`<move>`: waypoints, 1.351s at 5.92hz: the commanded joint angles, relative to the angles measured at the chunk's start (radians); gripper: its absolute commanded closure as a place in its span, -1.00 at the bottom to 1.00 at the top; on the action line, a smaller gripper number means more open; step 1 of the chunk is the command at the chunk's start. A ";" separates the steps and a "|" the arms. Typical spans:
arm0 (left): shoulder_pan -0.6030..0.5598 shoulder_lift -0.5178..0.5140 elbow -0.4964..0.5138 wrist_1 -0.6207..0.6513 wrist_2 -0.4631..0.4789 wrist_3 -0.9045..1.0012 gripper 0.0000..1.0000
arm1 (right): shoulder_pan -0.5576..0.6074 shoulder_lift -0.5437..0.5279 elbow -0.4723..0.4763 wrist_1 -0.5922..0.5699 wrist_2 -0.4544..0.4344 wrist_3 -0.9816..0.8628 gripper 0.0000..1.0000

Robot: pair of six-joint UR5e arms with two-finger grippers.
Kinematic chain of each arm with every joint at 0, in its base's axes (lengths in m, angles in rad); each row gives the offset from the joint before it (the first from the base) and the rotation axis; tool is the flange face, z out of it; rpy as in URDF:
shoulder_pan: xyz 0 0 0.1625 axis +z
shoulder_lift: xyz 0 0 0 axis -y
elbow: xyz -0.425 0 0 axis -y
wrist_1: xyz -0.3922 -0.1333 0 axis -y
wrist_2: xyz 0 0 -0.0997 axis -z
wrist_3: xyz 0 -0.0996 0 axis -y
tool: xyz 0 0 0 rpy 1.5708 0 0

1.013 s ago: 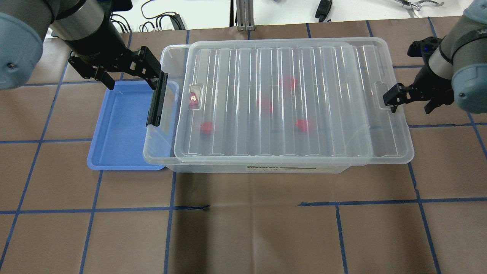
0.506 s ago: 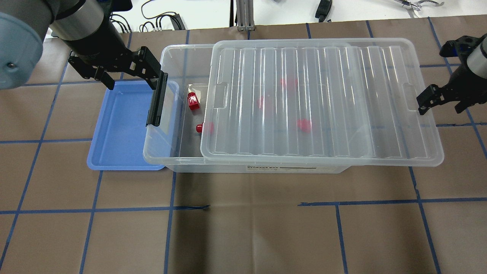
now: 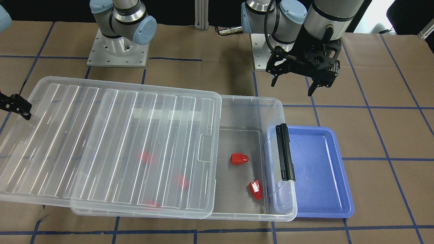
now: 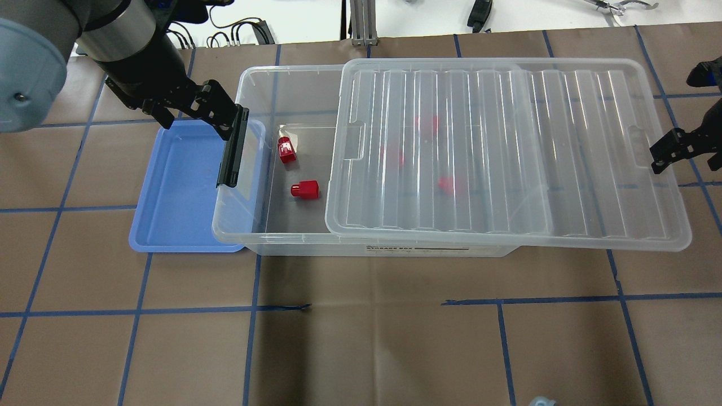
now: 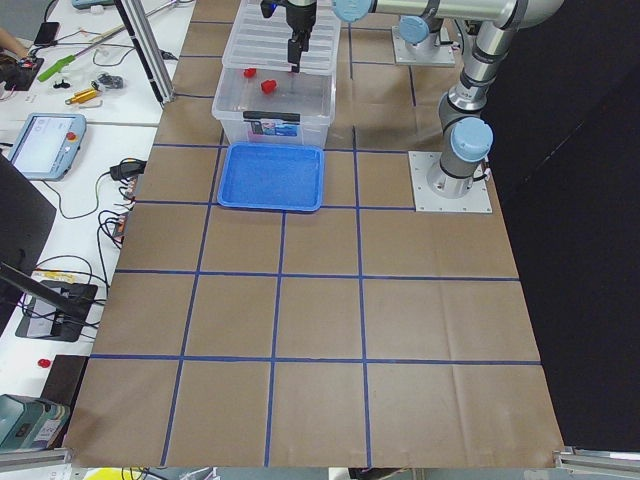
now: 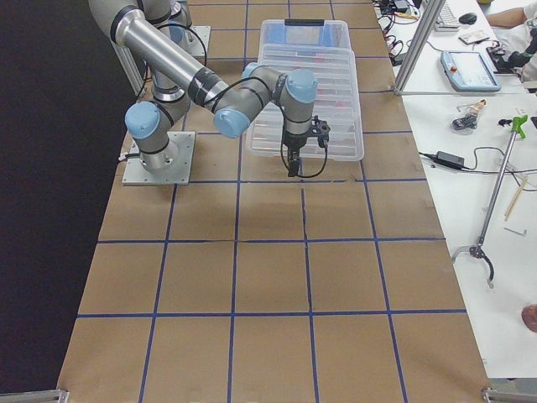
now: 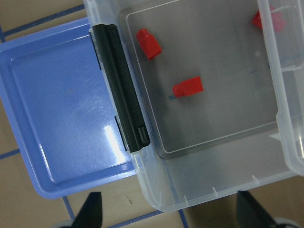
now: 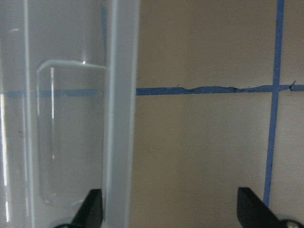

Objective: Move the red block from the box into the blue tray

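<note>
We judge the opening step about done. The lid [image 4: 507, 152] sits offset toward the table's right edge, overhanging the box [image 4: 248, 239] there and leaving its end nearer the left edge uncovered. One red block [image 4: 304, 189] lies on its side on the bare floor, a second block [image 4: 287, 149] nearer the latch [image 4: 231, 149], and more show blurred under the lid. The tray [image 4: 180, 186] touches that end and holds no block yet. The left gripper [image 3: 291, 85] hangs high above the latch, pointing down, fingers spread. Next it should drop onto a bare block, clear of wall and lid. The right gripper [image 4: 674, 149], also spread, sits at the lid's far edge, which lies between its fingers.
</note>
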 commanded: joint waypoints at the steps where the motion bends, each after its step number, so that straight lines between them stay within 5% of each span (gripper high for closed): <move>1: -0.002 -0.035 -0.018 0.024 -0.001 0.476 -0.96 | -0.035 -0.001 -0.008 -0.009 -0.007 -0.002 -1.00; 3: -0.013 -0.099 -0.047 0.142 0.001 0.922 -0.96 | -0.029 -0.012 -0.087 0.026 -0.026 0.017 -1.00; 5: -0.066 -0.154 -0.055 0.170 -0.001 0.976 -0.95 | 0.028 -0.061 -0.213 0.272 0.009 0.178 -1.00; 8: -0.122 -0.283 -0.189 0.453 -0.010 0.974 -0.95 | 0.327 -0.078 -0.388 0.490 0.021 0.604 -1.00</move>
